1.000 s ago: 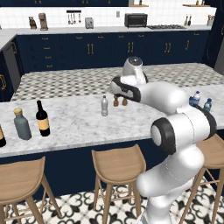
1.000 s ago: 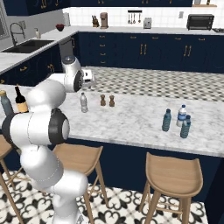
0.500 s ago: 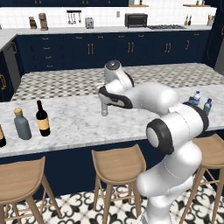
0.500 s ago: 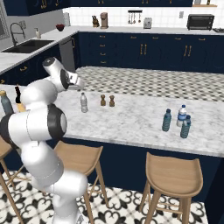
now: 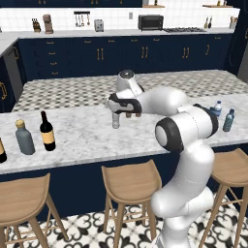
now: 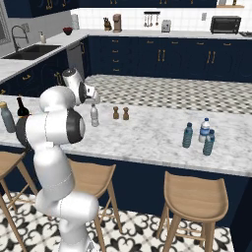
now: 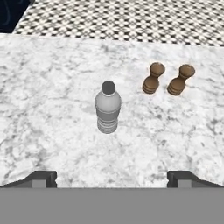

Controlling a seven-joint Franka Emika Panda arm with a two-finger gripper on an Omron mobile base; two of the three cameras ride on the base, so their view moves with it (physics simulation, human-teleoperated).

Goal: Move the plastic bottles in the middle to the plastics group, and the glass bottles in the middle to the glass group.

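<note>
Bottles sit in three clusters along the marble counter (image 5: pixel 87 135), and I read them left to right from the left base view. At the far left edge I see a dark bottle (image 5: pixel 2 151) cut off by the frame, then the squat grey bottle (image 5: pixel 24 137) with its tan cap, and just beside it the tall black wine bottle (image 5: pixel 47 131) with a tan-orange label, upright. All three stand near the counter's front.

Moving toward the middle, I have the clear greyish plastic bottle (image 5: pixel 116 120) standing upright on the marble, apart from the left cluster. My gripper (image 5: pixel 116 105) hovers directly above it with the jaws spread wide and nothing between them. In the hand view the two finger tips (image 7: pixel 41 178) sit far apart at the bottom, and that bottle (image 7: pixel 107 113) stands between and beyond them, untouched. Just to its right in that view stand the two brown shakers (image 7: pixel 168 79), side by side and close together.

Far along to the right, near the counter's end, I see the plastics group (image 6: pixel 199 136): a teal bottle (image 6: pixel 187 135), a clear water bottle with a blue cap (image 6: pixel 204 130), and another teal bottle (image 6: pixel 209 142) nearest the front edge, all upright and close to one another.
</note>
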